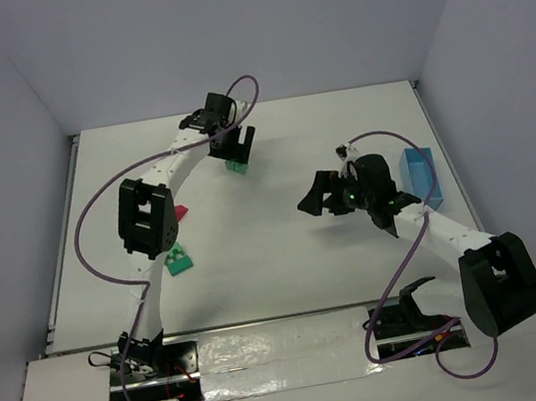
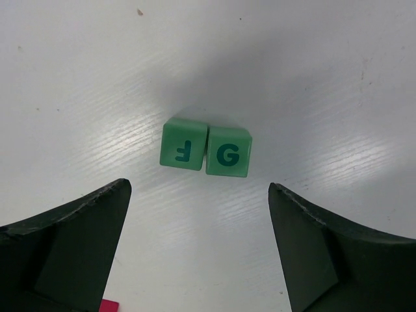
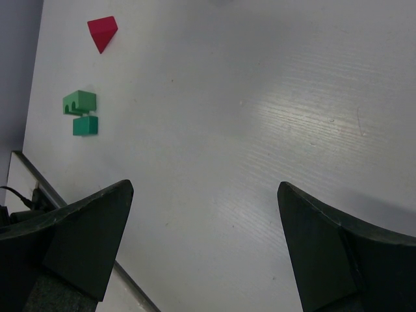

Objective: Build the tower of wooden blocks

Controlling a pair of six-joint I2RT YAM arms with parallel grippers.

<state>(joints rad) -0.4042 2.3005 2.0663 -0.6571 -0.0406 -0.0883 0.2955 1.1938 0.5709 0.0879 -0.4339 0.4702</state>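
Block count: 4 green, 1 red, none stacked, all flat on the table (image 1: 288,268).

- F cube (image 2: 184,145) and G cube (image 2: 228,151): touching side by side, lettered faces up. Row's long axis runs 9 to 3 o'clock in the left wrist view, with G at the 3 o'clock end. In the top view the pair sits at about 12 o'clock from table centre.
- Left gripper (image 2: 198,188): released, jaws wide, directly above this pair, touching neither cube.
- Red wedge (image 3: 103,32): 1 only. Narrow end points to about 6 o'clock in the right wrist view. At 9 o'clock from table centre in the top view.
- Green arched block (image 3: 80,102): 1, notches facing 6 o'clock. Plain green cube (image 3: 86,125): 1, just beside it at 6 o'clock. Both at 8 o'clock of the table.
- Right gripper (image 3: 205,188): released, nothing between the jaws, well apart from all blocks.
- Light blue tray (image 1: 419,178): 1, at 3 o'clock, long axis 12 to 6.
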